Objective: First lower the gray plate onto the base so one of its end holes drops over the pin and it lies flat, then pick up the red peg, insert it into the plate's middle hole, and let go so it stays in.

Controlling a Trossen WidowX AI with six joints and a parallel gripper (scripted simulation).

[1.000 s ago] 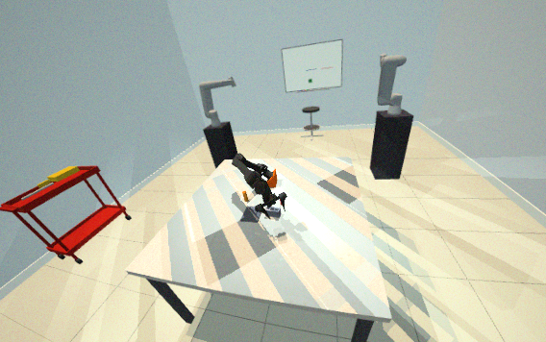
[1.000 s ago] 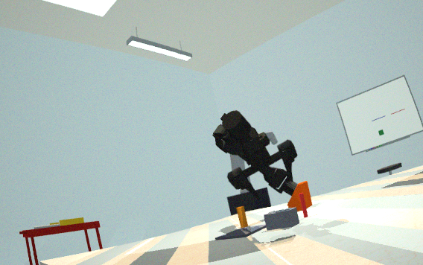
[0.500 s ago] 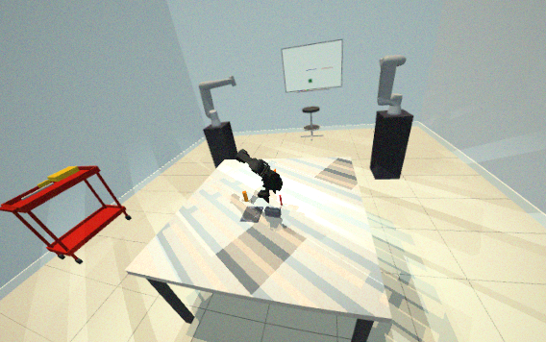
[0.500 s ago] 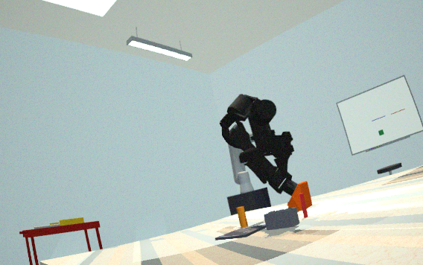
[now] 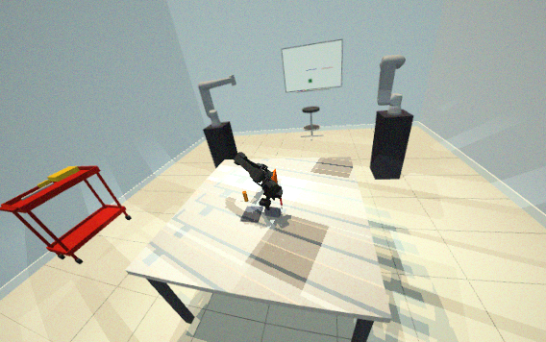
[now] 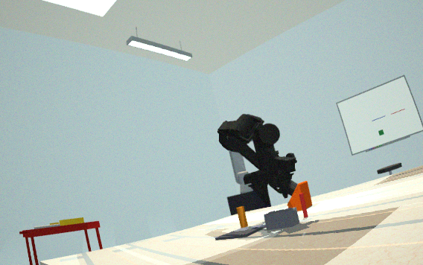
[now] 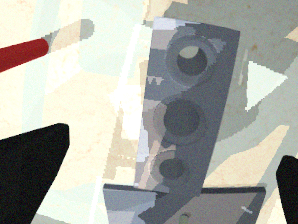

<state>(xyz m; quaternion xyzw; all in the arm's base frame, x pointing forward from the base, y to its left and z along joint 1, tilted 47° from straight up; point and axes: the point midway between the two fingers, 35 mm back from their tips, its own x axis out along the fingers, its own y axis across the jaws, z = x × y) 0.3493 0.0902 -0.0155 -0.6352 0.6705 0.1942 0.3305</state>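
The gray plate, a thick block with three holes, lies on the table with one end at the dark flat base. The wrist view shows a small greenish round spot on the base; whether it is the pin cannot be told. The red peg stands upright beside the plate, left of it in the wrist view. My gripper is open and empty above the plate, its fingers wide apart on either side. In the top and exterior views the arm hides the fingers' detail.
An orange cylinder stands upright near the base. An orange wedge is behind the red peg, close to the arm. A red cart stands on the floor beyond the table.
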